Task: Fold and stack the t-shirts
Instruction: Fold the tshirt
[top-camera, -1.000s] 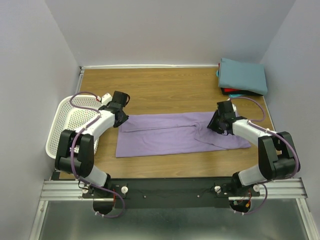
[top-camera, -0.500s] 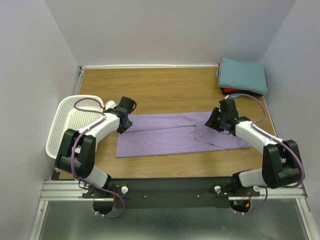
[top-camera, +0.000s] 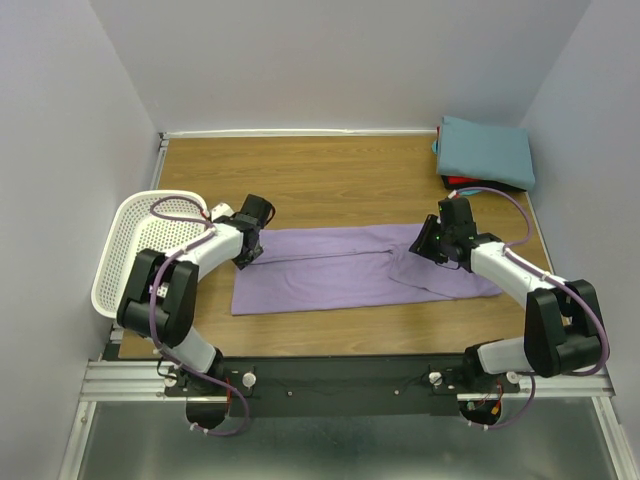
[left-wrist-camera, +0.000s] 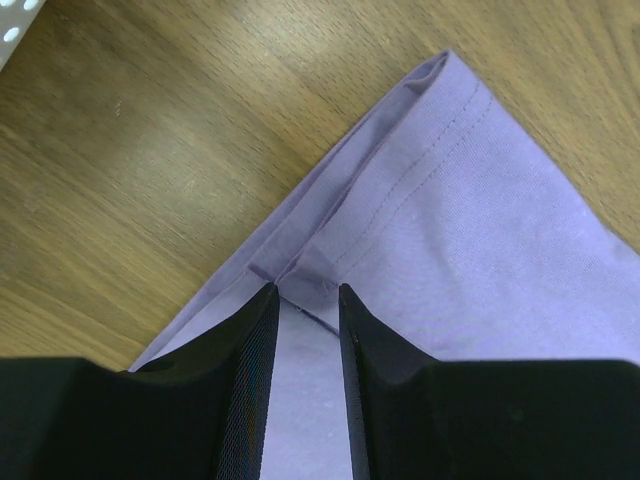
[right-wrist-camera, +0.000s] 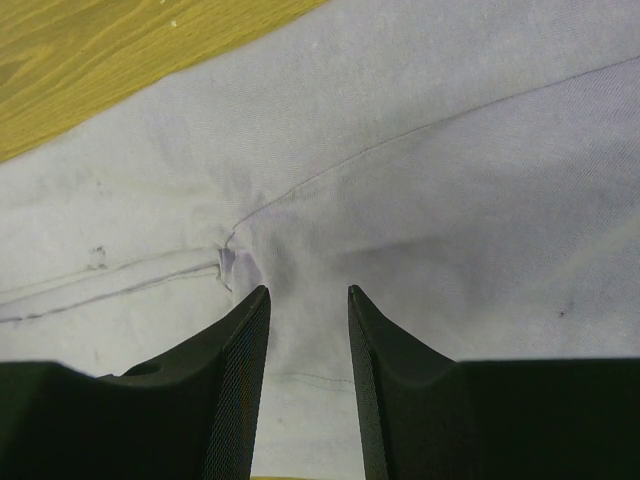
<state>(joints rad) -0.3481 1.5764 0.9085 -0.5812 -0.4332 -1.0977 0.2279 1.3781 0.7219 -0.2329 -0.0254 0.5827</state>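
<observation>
A large lavender t-shirt (top-camera: 340, 270) lies flat across the middle of the wooden table, folded lengthwise into a long band. My left gripper (top-camera: 244, 254) is low over its far left corner. In the left wrist view the gripper (left-wrist-camera: 305, 300) is open by a narrow gap, with the hemmed cloth (left-wrist-camera: 480, 200) flat between the fingers. My right gripper (top-camera: 424, 246) is low over the shirt's right part, near the sleeve seam. In the right wrist view it (right-wrist-camera: 307, 295) is open over the cloth (right-wrist-camera: 400, 150). A folded teal shirt (top-camera: 485, 150) lies on a folded red one (top-camera: 468, 183) at the back right corner.
A white perforated basket (top-camera: 140, 245) stands at the table's left edge, close to my left arm. Bare wood (top-camera: 330, 180) shows behind the shirt and in front of it. White walls close in the table at the back and both sides.
My left gripper has moved lower over the shirt's far left corner. My right gripper has shifted slightly back over the shirt. The shirt has not moved.
</observation>
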